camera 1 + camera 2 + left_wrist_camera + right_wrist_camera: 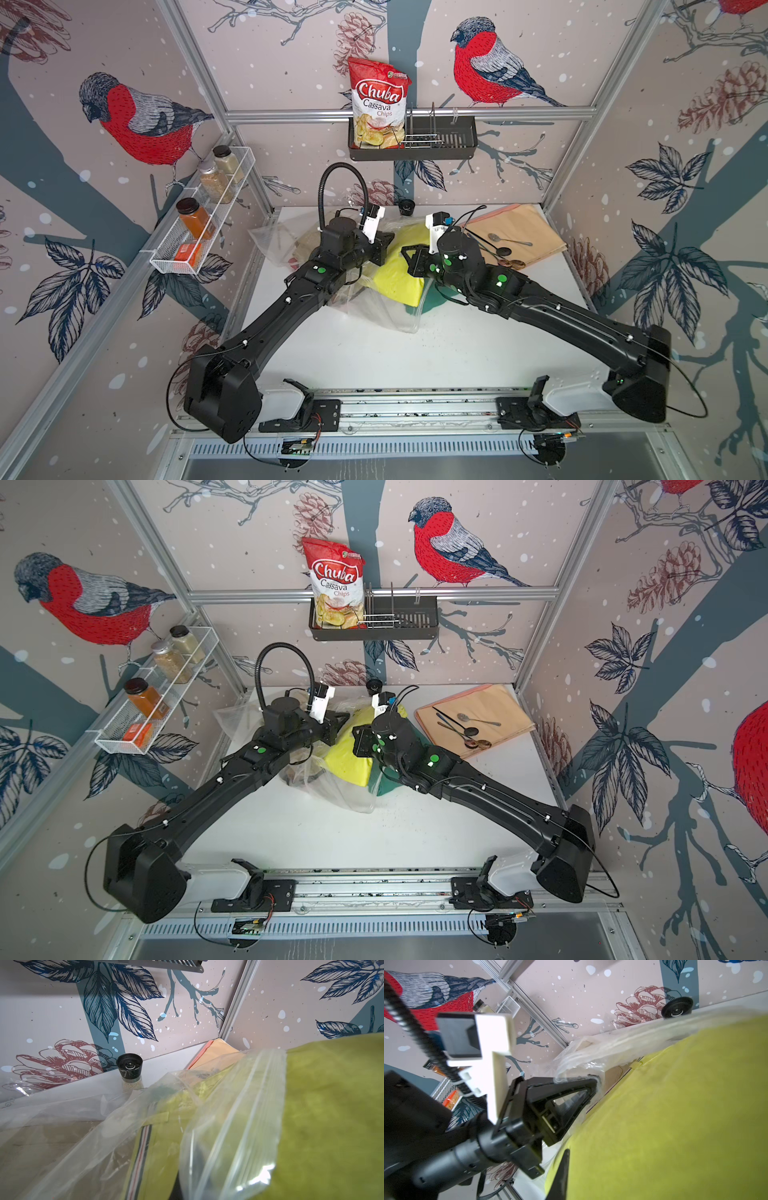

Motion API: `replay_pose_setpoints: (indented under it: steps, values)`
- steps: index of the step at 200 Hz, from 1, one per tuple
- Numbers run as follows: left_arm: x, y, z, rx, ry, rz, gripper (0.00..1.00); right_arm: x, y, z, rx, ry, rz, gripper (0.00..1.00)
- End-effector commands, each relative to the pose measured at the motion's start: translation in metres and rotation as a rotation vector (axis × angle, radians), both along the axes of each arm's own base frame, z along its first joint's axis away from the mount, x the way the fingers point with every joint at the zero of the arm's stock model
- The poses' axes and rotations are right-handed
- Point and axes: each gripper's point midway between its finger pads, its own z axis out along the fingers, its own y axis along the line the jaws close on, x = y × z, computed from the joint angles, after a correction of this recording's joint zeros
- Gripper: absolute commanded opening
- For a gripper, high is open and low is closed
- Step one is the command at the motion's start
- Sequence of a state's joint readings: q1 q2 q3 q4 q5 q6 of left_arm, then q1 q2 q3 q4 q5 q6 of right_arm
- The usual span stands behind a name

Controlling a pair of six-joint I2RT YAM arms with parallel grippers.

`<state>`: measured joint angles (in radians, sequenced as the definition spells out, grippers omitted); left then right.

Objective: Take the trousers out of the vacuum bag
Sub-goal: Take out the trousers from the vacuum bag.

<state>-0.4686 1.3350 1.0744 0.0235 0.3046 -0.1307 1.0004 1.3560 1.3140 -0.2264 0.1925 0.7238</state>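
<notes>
White tabletop (374, 357) in a bird-papered booth: at its middle a crinkled clear vacuum bag (386, 316) lies open. Yellow trousers (399, 278) bulge from its mouth over a teal pair (434, 307), and khaki fabric (52, 1138) shows through the plastic at left. The left gripper (592, 1082) is clenched on the bag's ribbed rim; the right gripper (409, 262) grasps the yellow cloth. Farther right, spoons (505, 241) rest on a peach cloth (523, 224). A far-wall basket (457, 149) holds a red-and-white bag (378, 104) reading "Chuba Cassava Chips".
</notes>
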Motion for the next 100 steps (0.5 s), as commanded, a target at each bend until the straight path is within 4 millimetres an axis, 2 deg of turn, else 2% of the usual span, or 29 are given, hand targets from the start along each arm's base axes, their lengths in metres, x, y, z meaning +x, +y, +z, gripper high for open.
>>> replay_pose_setpoints:
  steps: [1, 57, 100]
  values:
    - [0.008, 0.001, 0.0, 0.01, -0.02, 0.022, 0.0, 0.003, -0.006, 0.055, 0.111, -0.121, -0.025, 0.0]
    - [0.014, 0.003, -0.014, 0.043, -0.01, 0.043, 0.0, -0.007, -0.021, 0.086, 0.141, -0.15, -0.025, 0.0]
    - [0.022, 0.009, -0.055, 0.113, 0.063, 0.086, 0.0, -0.013, -0.027, 0.1, 0.16, -0.161, -0.019, 0.0]
